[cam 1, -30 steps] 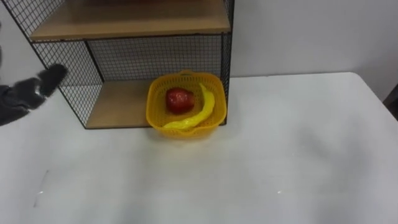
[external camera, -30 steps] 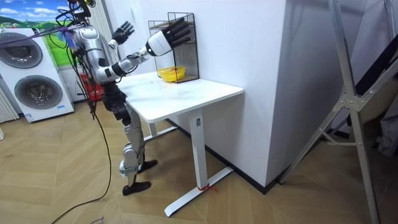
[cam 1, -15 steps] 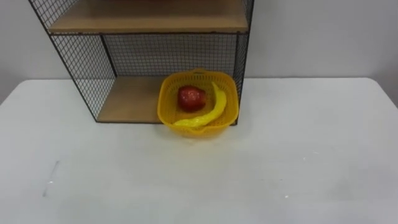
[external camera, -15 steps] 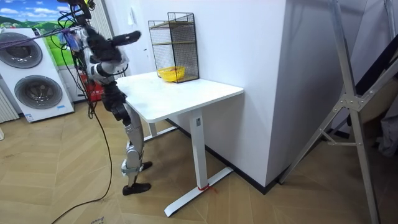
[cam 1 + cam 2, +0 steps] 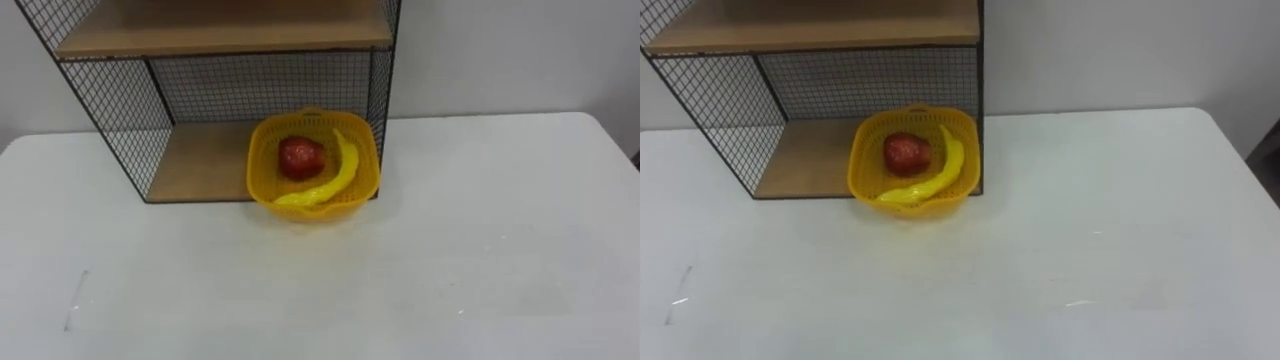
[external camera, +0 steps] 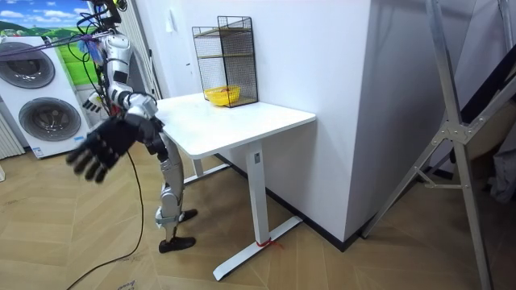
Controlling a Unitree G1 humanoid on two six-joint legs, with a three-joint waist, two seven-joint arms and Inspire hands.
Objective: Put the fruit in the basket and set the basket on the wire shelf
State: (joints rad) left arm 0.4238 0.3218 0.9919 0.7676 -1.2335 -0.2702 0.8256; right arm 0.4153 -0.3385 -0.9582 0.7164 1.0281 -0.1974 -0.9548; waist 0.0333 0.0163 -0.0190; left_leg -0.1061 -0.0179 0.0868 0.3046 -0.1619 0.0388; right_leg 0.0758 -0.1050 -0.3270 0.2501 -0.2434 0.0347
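Left eye view: black wire-mesh shelf (image 5: 120,100) with wooden boards stands at the back of the white table (image 5: 450,260), against a white wall (image 5: 500,50); the round yellow plastic basket (image 5: 265,180) sits at the right front corner of the lower wooden board (image 5: 195,165), just beside the shelf's right front post, its front rim reaching past the board's edge over the table; inside the basket a red apple (image 5: 300,157) lies toward the back left and a curved yellow banana (image 5: 335,178) runs from the back right round to the front, passing just clear of the apple's right side; a thin grey mark (image 5: 75,300) shows on the tabletop at lower left. Room view: robot stands upright on the wooden floor (image 6: 97,258) at the end of the table on the room view's left, with two white washing machines (image 6: 48,121) behind it; its right hand (image 6: 101,149), judged by the arm on the camera side of the body, hangs low, below tabletop height, fingers spread and straight, holding nothing, well apart from the basket; basket with fruit rests on the shelf's lowest level at the far end of the table. Right eye view: same layout, basket with apple and banana on the lower board at the shelf's right front corner
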